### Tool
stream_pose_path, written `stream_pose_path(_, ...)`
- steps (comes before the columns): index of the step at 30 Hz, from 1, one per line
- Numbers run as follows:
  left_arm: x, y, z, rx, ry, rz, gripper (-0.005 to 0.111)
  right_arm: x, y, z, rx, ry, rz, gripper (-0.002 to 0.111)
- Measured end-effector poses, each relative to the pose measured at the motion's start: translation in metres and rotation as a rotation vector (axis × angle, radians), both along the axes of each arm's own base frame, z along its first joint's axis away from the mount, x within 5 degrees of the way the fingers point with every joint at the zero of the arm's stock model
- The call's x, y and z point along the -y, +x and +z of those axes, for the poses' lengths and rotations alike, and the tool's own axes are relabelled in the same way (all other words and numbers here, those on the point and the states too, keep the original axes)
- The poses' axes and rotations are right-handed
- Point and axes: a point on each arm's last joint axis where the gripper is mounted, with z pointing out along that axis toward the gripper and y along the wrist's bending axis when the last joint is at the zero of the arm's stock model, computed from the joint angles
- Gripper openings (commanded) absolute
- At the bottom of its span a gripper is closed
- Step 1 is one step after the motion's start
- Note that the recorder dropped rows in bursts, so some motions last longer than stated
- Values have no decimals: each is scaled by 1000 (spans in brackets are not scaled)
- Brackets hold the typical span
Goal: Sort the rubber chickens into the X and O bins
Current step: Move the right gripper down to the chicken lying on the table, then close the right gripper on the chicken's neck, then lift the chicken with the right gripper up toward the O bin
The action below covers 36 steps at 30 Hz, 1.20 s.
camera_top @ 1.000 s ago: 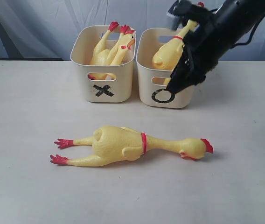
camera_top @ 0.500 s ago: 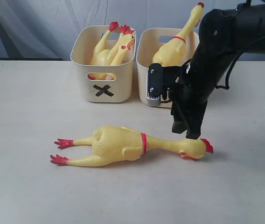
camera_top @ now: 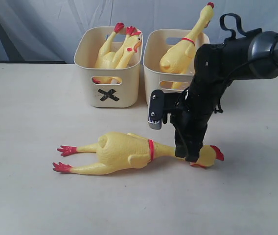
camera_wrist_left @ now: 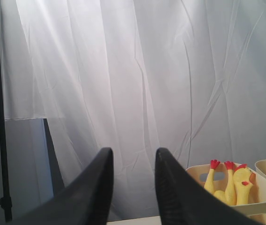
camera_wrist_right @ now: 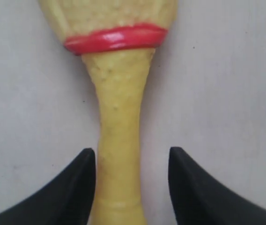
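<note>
Right gripper (camera_top: 189, 155) points down at the table (camera_top: 31, 196), jaws partly open and straddling the neck of the loose large chicken (camera_top: 124, 152). It grips nothing. In the right wrist view the gripper (camera_wrist_right: 132, 157) has the neck of that chicken (camera_wrist_right: 121, 117) running between its fingers (camera_wrist_right: 77, 187). There is a clear gap on one side. The other side is very close, and I can't tell if it touches. The red neck band (camera_wrist_right: 116, 37) sits just ahead of the fingertips and the body lies beyond it. The head pokes out just past the gripper on the far side, and the red feet are well away at the body end. The chicken lies flat on the table. Beyond the gripper are the X bin (camera_top: 109, 95) with two smaller chickens (camera_top: 117, 51) and, beside it, the other bin (camera_top: 153, 73), whose mark is hidden by the arm. That bin holds a large chicken (camera_top: 180, 51), neck up above the rim. Left gripper (camera_wrist_left: 133, 152) is raised and faces the curtain (camera_wrist_left: 123, 70), jaws apart, empty. The X bin (camera_wrist_left: 203, 171) is off to one side, well apart from it.
</note>
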Motion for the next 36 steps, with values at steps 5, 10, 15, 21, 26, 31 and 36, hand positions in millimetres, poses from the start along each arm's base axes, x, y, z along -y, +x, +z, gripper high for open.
stream_pose_path(5, 0, 0, 0, 0, 0, 0, 30, -1, 0, -16, -40, -13, -5, 46)
stream_pose_path(10, 0, 0, 0, 0, 0, 0, 30, -1, 1, -22, -52, -20, -8, 46)
stream_pose_path(15, 0, 0, 0, 0, 0, 0, 30, -1, 1, -27, -66, -25, -21, 28)
stream_pose_path(21, 0, 0, 0, 0, 0, 0, 30, 0, -1, -28, -87, -33, -21, 0)
stream_pose_path(26, 0, 0, 0, 0, 0, 0, 30, 1, -10, -27, -186, -51, -51, -1)
stream_pose_path(31, 0, 0, 0, 0, 0, 0, 30, -3, -16, 2, -197, 34, -98, -1)
stream_pose_path(36, 0, 0, 0, 0, 0, 0, 30, -5, -25, 52, -126, 159, -149, -1)
